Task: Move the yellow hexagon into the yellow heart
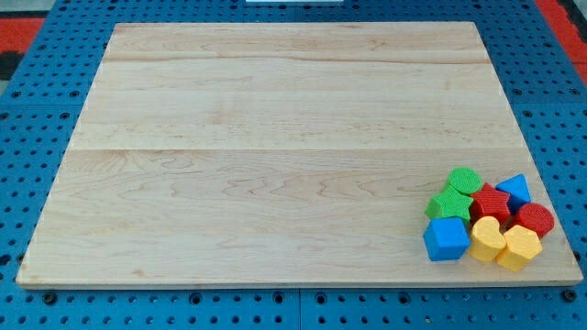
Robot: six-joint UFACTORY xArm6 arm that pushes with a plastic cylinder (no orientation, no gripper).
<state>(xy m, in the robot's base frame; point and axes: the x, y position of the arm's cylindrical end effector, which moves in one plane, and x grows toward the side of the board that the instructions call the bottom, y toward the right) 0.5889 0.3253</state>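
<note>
The yellow hexagon [520, 247] sits at the view's bottom right of the wooden board, touching the yellow heart [487, 238] on its left. Both lie at the lower edge of a tight cluster of blocks. My tip does not show in this view, so its place relative to the blocks cannot be told.
The cluster also holds a blue cube [447, 238], a green star [448, 204], a green round block [464, 180], a red block [491, 203], a blue triangular block [515, 190] and a red round block [535, 219]. The wooden board [275, 137] lies on a blue pegboard; its right edge runs close to the cluster.
</note>
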